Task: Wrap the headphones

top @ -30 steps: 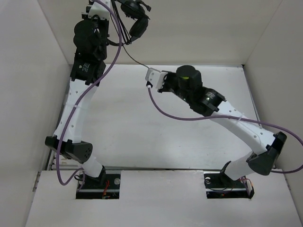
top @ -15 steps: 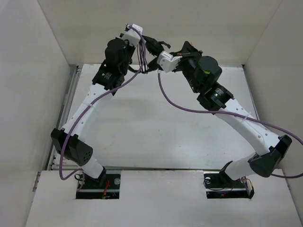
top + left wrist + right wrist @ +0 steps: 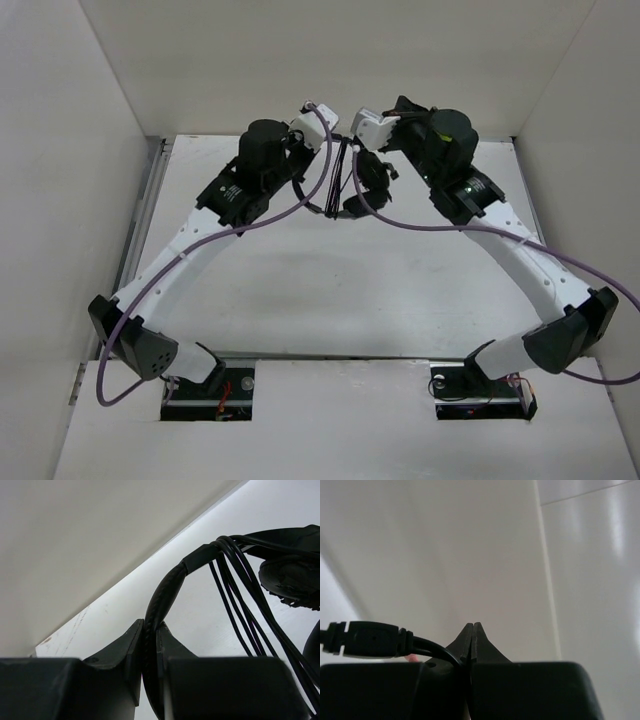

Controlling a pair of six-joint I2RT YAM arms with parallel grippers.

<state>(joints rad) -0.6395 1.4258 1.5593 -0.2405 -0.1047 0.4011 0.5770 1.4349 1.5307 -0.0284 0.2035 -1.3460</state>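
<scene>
The headphones [image 3: 362, 185] hang between my two grippers above the back of the table. My left gripper [image 3: 150, 626] is shut on the padded black headband [image 3: 161, 597]. Several strands of the thin black cable [image 3: 239, 611] loop over the headband near one earcup [image 3: 292, 575]. In the top view the strands [image 3: 338, 176] run down beside the earcups. My right gripper [image 3: 472, 626] is shut on the thin cable [image 3: 439, 652] just behind a black plug body [image 3: 370, 639], with a bit of red below it. In the top view the left gripper [image 3: 325, 150] and the right gripper [image 3: 378, 150] are close together.
White walls enclose the table [image 3: 300, 270] at the back and both sides. Thick purple arm cables [image 3: 400, 222] hang from both wrists, one sagging below the headphones. The back wall fills the right wrist view [image 3: 470, 540].
The left arm has swung the headphones down and right from high at the back wall to the middle. The right gripper has risen and moved back and to the right.
</scene>
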